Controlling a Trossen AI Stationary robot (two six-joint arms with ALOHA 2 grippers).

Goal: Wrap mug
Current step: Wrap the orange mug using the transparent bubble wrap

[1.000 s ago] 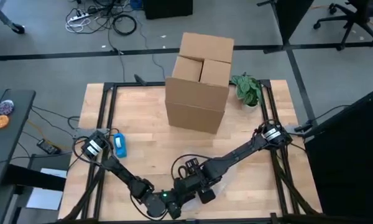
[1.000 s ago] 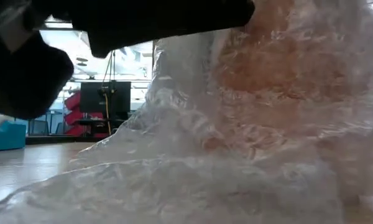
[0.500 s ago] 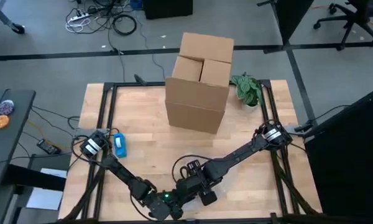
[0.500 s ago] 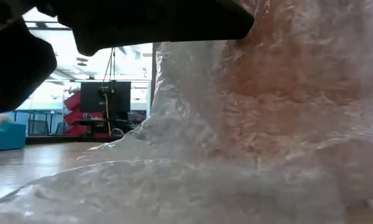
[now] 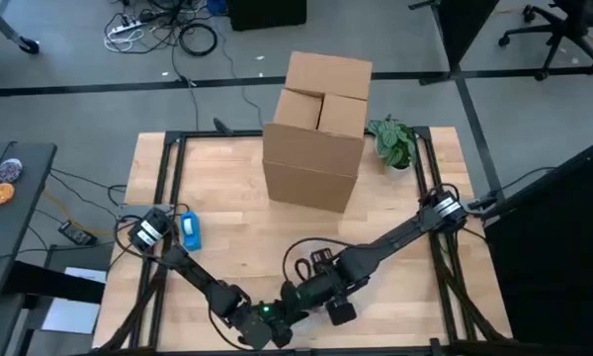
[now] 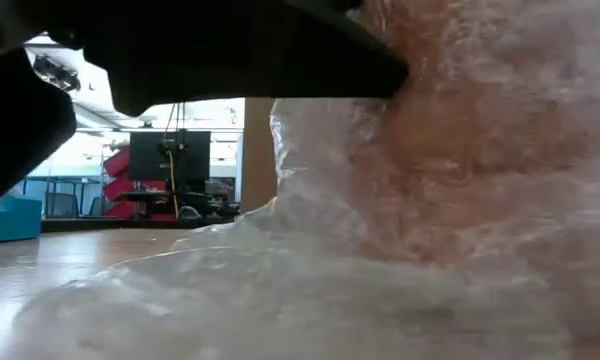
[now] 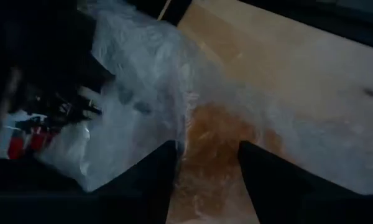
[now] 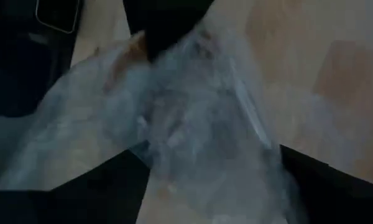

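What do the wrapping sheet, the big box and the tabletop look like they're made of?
The wrapping sheet looks like clear plastic bubble wrap: translucent, crinkled, glossy, with an orange shape showing through it. The big box looks like plain brown corrugated cardboard, matte, with folded top flaps. The tabletop appears to be light wood, probably butcher-block planks, judging by its visible grain lines.

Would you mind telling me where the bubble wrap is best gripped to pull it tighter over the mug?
Probably at the loose skirt of the bubble wrap that lies flat on the table, coming in low from the side. There the sheet is thin and free, whereas higher up it bulges over an orange-brown shape, likely the mug, too wide to pinch.
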